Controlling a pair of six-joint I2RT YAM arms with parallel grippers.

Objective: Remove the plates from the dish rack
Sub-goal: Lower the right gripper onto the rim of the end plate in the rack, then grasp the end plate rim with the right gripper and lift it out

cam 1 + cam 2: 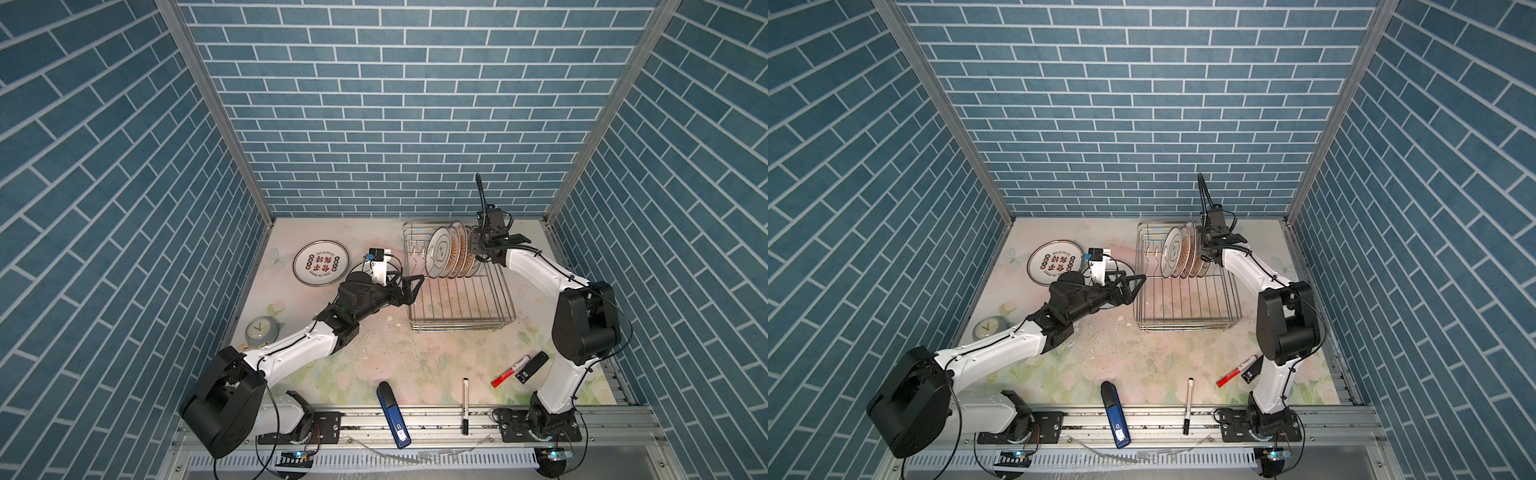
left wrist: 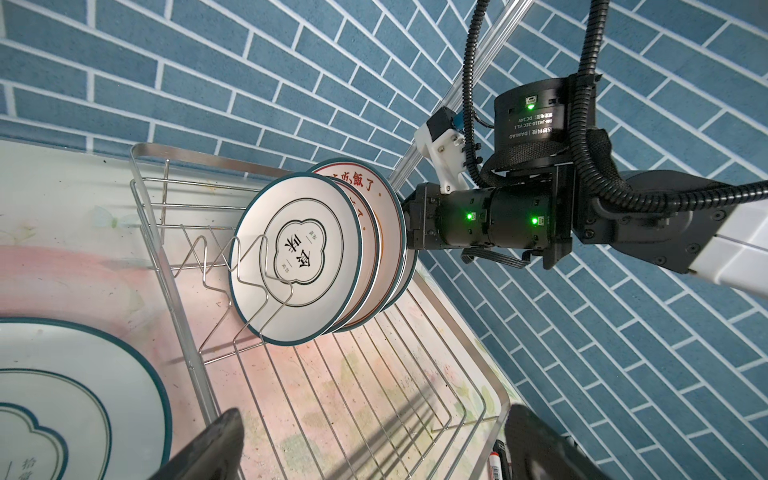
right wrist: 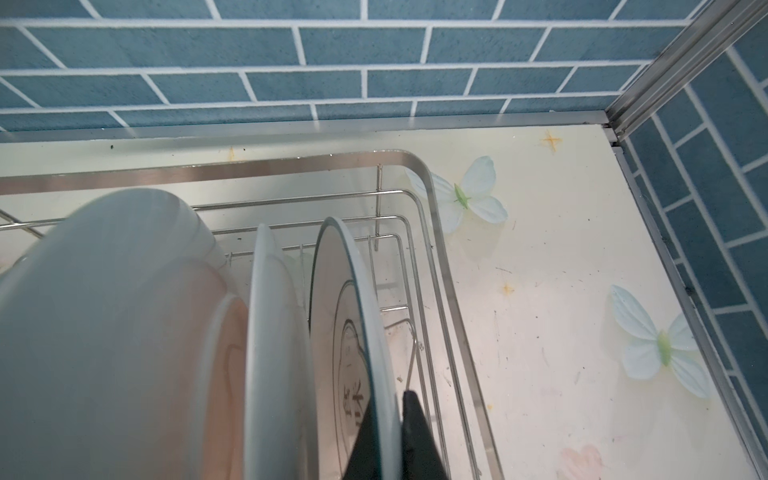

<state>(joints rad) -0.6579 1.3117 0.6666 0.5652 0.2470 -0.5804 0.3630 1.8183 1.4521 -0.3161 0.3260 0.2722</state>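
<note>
Several white, dark-rimmed plates point(image 1: 438, 255) point(image 1: 1172, 253) point(image 2: 295, 262) stand on edge at the back of the wire dish rack point(image 1: 461, 328) point(image 1: 1187, 324) point(image 2: 208, 158) point(image 3: 291, 162). My right gripper point(image 1: 476, 249) point(image 1: 1202, 247) point(image 3: 388, 403) is shut on the rim of the end plate point(image 3: 357, 311), the one nearest the right arm. My left gripper point(image 1: 415, 291) point(image 1: 1138, 287) point(image 2: 374, 411) hangs open and empty at the rack's left side. A red-character plate point(image 1: 321, 264) point(image 1: 1056, 262) lies flat at the back left. Another plate point(image 2: 83, 395) lies flat beside the rack.
A small grey clock point(image 1: 261, 330) sits left of the left arm. Near the front edge lie a blue stapler-like object point(image 1: 394, 413), a black marker point(image 1: 465, 405), a red marker point(image 1: 510, 371) and a black block point(image 1: 532, 366). Blue brick walls close in three sides.
</note>
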